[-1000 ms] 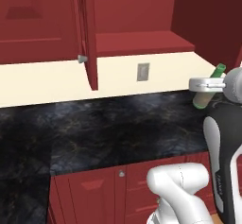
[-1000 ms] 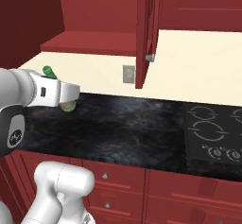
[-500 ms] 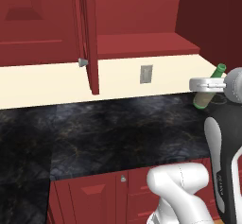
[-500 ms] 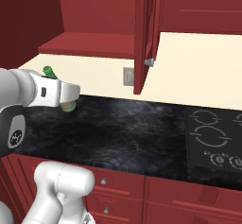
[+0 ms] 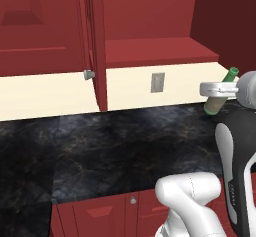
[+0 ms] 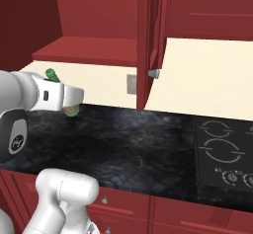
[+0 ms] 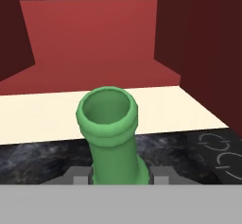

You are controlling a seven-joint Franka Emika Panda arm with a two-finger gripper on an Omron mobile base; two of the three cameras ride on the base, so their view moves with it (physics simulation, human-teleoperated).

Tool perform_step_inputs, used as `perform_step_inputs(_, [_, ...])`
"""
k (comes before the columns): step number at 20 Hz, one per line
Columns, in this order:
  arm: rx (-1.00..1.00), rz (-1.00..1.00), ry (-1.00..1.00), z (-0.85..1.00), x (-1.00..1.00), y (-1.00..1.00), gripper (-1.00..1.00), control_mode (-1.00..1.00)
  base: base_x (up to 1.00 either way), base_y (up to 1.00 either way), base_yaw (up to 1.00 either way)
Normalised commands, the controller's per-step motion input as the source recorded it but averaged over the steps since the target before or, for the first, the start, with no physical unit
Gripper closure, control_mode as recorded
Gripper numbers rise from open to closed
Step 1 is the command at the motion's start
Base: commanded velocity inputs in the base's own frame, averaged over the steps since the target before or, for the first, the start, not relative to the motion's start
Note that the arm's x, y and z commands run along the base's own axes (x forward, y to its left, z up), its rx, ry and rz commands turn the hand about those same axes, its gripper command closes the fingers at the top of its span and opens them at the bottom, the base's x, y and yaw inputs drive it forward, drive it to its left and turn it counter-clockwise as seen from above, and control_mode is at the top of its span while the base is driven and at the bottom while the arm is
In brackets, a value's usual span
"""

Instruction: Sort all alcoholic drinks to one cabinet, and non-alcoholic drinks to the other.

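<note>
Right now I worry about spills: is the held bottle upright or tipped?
Tipped: the bottle leans, green neck up and outward, base lower, clamped in the hand above the counter.

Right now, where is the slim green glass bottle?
The slim green glass bottle is gripped in the robot's fingers, held tilted above the dark marble counter, below the open red cabinet shelf.

The whole scene has grown larger and slid lower, the open dark red cabinet door (image 5: 96, 46) included, so the camera moved.
</note>
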Motion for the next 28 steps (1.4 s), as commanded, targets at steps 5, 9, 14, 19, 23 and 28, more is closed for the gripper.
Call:
perform_step_inputs(5, [0.00, 0.00, 0.00, 0.00, 0.00, 0.00, 1.00, 1.00, 0.34, 0.00, 0.00])
perform_step_inputs(9, [0.00, 0.00, 0.00, 0.00, 0.00, 0.00, 1.00, 1.00, 0.32, 0.00, 0.00])
perform_step_inputs(14, [-0.01, 0.00, 0.00, 0.02, 0.06, 0.00, 1.00, -1.00, 0.12, 0.00, 0.00])
perform_step_inputs(19, [-0.03, 0.00, -0.03, 0.24, 0.00, 0.00, 1.00, -1.00, 0.00, 0.00, 0.00])
perform_step_inputs(23, [-0.03, 0.00, -0.02, 0.26, 0.00, 0.00, 1.00, -1.00, 0.00, 0.00, 0.00])
perform_step_inputs(28, [-0.02, 0.00, 0.00, 0.17, 0.01, 0.00, 1.00, -1.00, 0.00, 0.00, 0.00])
